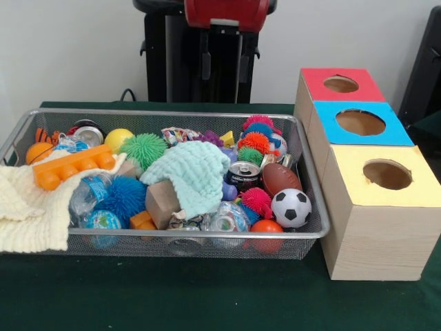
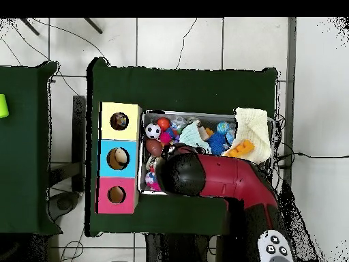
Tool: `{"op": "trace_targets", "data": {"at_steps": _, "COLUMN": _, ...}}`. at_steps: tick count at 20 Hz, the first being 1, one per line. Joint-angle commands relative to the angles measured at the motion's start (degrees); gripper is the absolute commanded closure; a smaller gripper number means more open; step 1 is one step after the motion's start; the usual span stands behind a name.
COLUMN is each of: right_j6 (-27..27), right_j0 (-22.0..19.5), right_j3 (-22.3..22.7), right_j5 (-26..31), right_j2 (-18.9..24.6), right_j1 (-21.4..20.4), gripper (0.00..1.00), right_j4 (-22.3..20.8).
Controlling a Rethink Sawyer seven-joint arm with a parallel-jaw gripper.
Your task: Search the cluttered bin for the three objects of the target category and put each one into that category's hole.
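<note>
The silver wire-mesh bin (image 1: 172, 112) sits on the green table, full of toys. One white rag with multicoloured print (image 1: 178, 134) shows at the bin's back middle, partly buried. Another printed scrap (image 1: 183, 221) may lie at the front under the mint cloth. I cannot pick out a third. The yellow-topped box's hole (image 1: 387, 174) is nearest the camera on the right, and it also shows in the overhead view (image 2: 119, 121). The red arm (image 2: 218, 179) reaches over the bin's near side in the overhead view. Its black end (image 2: 183, 174) hides the gripper.
A mint knitted cloth (image 1: 193, 172) covers the bin's middle and a cream knitted cloth (image 1: 27, 207) drapes over its left rim. A soccer ball (image 1: 291, 207), football (image 1: 280, 178), can (image 1: 243, 175) and orange brick (image 1: 72, 165) lie around. Blue-topped (image 1: 360, 122) and red-topped (image 1: 340, 84) boxes stand behind the yellow one.
</note>
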Motion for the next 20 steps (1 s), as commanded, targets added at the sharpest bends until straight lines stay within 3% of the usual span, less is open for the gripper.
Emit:
{"op": "trace_targets", "data": {"at_steps": 1, "right_j6": -3.9, "right_j0": -3.6, "right_j3": 6.0, "right_j5": -5.4, "right_j2": 7.1, "right_j1": 3.6, "gripper": 0.0, "right_j4": -4.0}}
{"op": "trace_targets", "data": {"at_steps": 20, "right_j6": -4.5, "right_j0": -10.2, "right_j3": 4.7, "right_j5": -8.4, "right_j2": 10.8, "right_j1": 7.4, "gripper": 0.0, "right_j4": -11.3}}
